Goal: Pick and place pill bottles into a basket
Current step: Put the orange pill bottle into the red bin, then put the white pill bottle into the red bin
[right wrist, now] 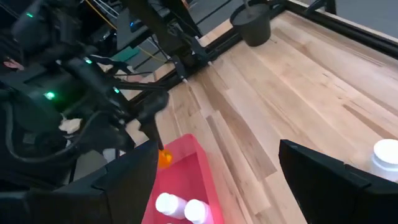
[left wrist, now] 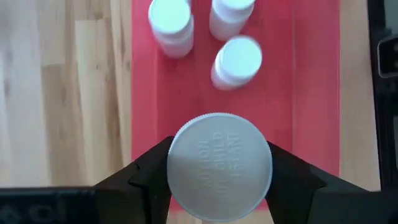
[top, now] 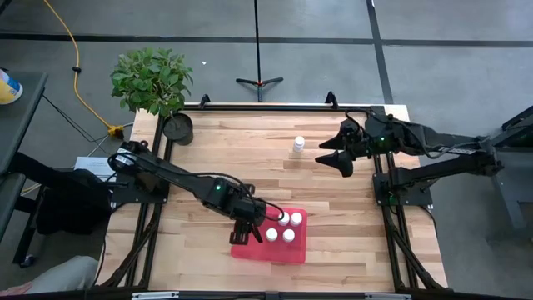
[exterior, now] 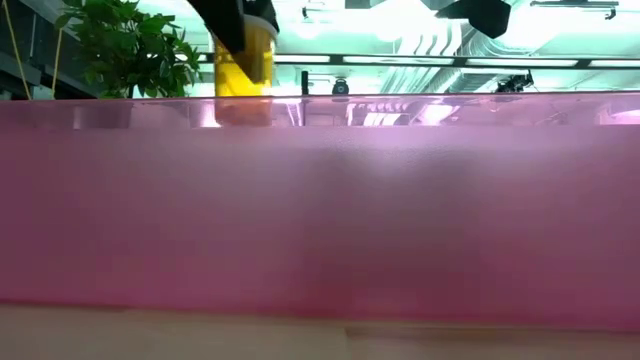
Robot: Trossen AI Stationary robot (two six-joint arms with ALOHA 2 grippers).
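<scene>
The wooden table carries everything, with a leafy plant just off its far left corner and a round black pot on the table beside that plant. A tripod stand sits on the floor beyond the far edge.

The red-pink basket lies near the table's front edge, directly under the left gripper. In the low view its wall fills nearly the whole picture and hides what stands inside.

The left arm reaches across from the left side, and its gripper hangs over the basket's left end. Its fingers are clenched on the orange pill bottle, pressing the white cap from both sides; the bottle is held upright above the basket floor, not resting on it.

Just ahead of that gripper, four white pill bottles stand upright inside the basket, close together. Three of them show in the left wrist view, clear of the held bottle.

The right gripper waits near the table's far right side, its fingers spread wide and grasping nothing. The last white bottle stands alone on the bare wood just beside it, toward the table's middle, well apart from the basket.
</scene>
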